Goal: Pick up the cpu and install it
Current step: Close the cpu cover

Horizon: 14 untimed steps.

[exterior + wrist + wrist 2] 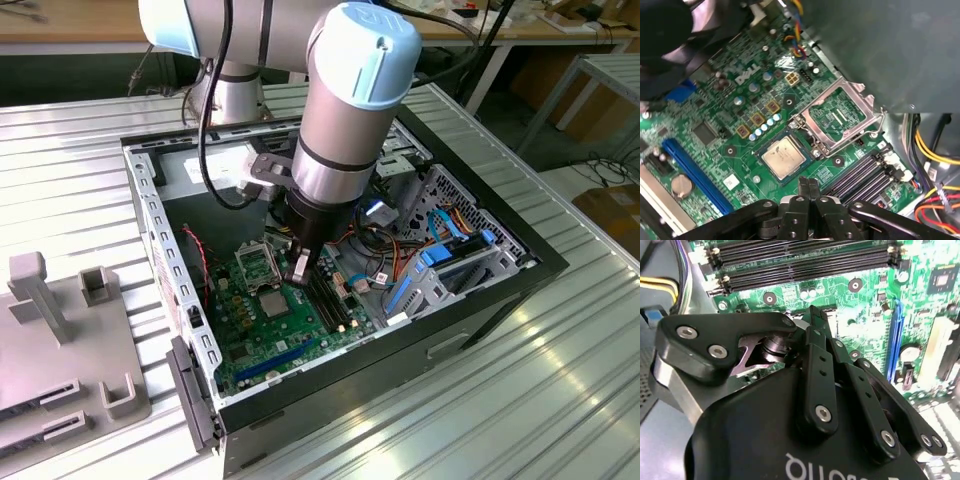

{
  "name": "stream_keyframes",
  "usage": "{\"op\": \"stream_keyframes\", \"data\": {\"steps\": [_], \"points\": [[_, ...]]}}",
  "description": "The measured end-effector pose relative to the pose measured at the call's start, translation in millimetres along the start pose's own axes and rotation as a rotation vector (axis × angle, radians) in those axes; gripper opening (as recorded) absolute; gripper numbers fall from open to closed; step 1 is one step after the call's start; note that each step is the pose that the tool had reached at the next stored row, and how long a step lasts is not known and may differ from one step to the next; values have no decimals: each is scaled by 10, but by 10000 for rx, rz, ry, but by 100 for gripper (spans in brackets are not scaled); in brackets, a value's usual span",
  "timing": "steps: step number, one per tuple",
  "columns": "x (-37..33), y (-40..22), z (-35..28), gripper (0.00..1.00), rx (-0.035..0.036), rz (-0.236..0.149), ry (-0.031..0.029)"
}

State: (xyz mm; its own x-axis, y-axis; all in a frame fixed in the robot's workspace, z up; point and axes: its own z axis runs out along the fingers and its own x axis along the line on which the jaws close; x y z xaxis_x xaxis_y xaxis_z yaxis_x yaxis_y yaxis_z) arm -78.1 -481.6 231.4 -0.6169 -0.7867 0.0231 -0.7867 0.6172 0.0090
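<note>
The pincer hangs low inside the computer box. Its two fingers are pressed together with nothing between them. The chip lies flat in its square seat on the green board, just beside the pincer tips and a bit lower. The chip is square, so no side is longer. The metal frame next to it stands open. I think the chip is already in its place.

The cpu seemingly lies on the motherboard, beside the frame.

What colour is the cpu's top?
The small flat square cpu has a dull silvery-grey top; first wrist view.
</note>
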Motion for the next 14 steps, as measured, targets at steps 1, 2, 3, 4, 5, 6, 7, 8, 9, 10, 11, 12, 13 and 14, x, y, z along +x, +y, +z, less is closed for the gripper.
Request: {"op": "stream_keyframes", "data": {"steps": [1, 2, 3, 4, 5, 6, 7, 8, 9, 10, 11, 12, 13, 14], "points": [[-1, -1, 1, 11, 21, -91, -31], [-2, -3, 0, 11, 1, -168, -91], [-2, -3, 0, 11, -94, -305, -231], [-2, -3, 0, 11, -152, -410, -317], [-2, -3, -1, 11, -178, -504, -366], [-3, -2, 0, 11, -158, -589, -399], [-3, -3, 0, 11, -151, -591, -404], [-3, -3, 0, 11, -146, -593, -400], [-3, -4, 0, 11, -143, -597, -395], [-5, -7, -1, 11, -142, -628, -393], [-12, -15, -1, 11, -142, -679, -393], [-24, -29, -1, 11, -142, -753, -392], [-34, -40, -1, 11, -141, -795, -391], [-50, -56, -2, 11, -142, -839, -390]]}}
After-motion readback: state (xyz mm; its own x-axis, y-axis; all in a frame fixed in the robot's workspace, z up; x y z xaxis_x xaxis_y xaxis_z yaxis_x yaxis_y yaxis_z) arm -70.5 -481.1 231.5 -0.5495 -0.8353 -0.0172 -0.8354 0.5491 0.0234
